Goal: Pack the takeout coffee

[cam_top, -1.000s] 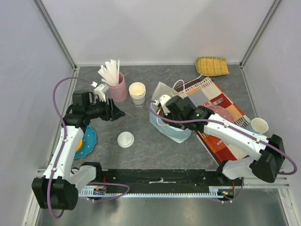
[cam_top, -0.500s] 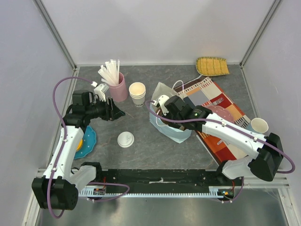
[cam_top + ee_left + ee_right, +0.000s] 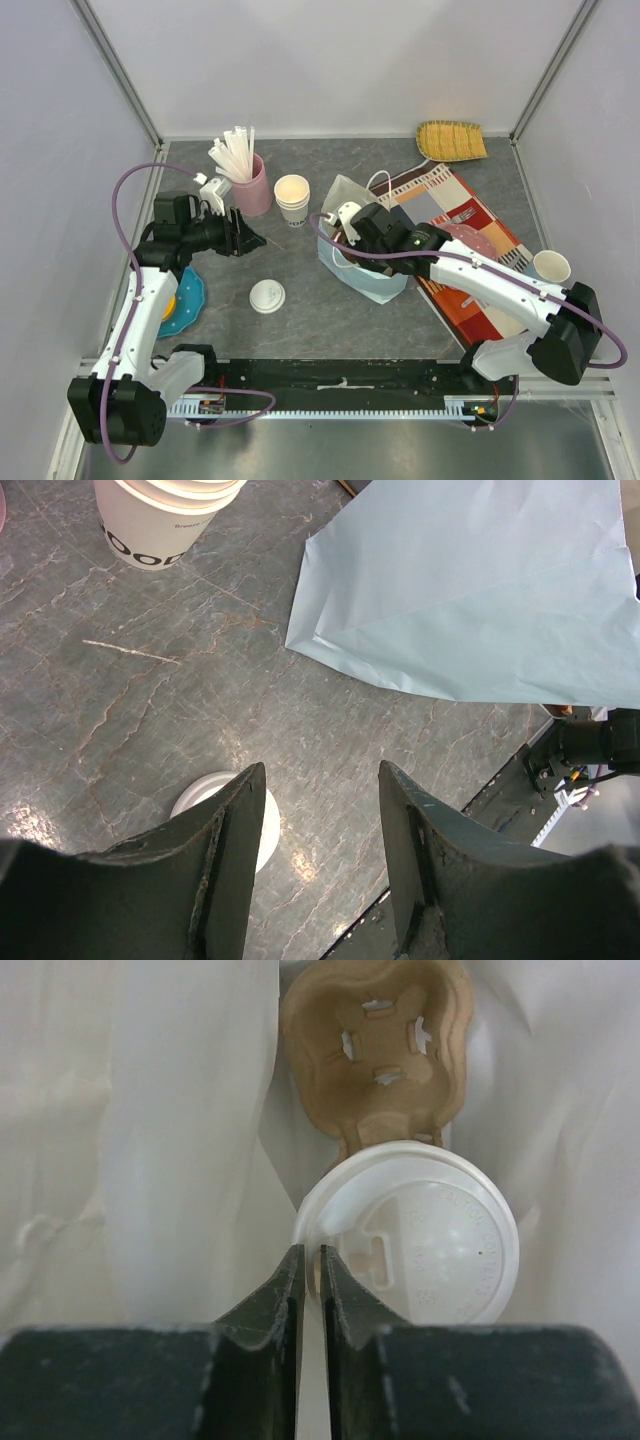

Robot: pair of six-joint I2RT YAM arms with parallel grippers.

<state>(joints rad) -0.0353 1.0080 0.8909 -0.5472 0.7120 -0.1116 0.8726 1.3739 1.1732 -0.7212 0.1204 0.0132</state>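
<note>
The takeout coffee [image 3: 420, 1235], a white cup under a round white lid, stands inside the pale blue paper bag [image 3: 375, 280] on a brown cardboard carrier [image 3: 385, 1050]. My right gripper [image 3: 309, 1252] reaches down into the bag [image 3: 150, 1160] and is shut on the left rim of the lid. In the top view the right gripper [image 3: 350, 232] is at the bag's mouth and hides the cup. My left gripper [image 3: 252, 240] is open and empty, hovering above the table left of the bag [image 3: 470, 590].
A loose flat white lid [image 3: 267, 296] lies under the left gripper [image 3: 322, 780]. A stack of lidless cups [image 3: 292, 198] and a pink straw holder [image 3: 250, 185] stand behind. A striped placemat [image 3: 470, 230], a paper cup [image 3: 551, 266], a blue plate [image 3: 185, 300] and a yellow basket [image 3: 451, 140] are around.
My right wrist has stayed over the bag's mouth. The left arm has not moved.
</note>
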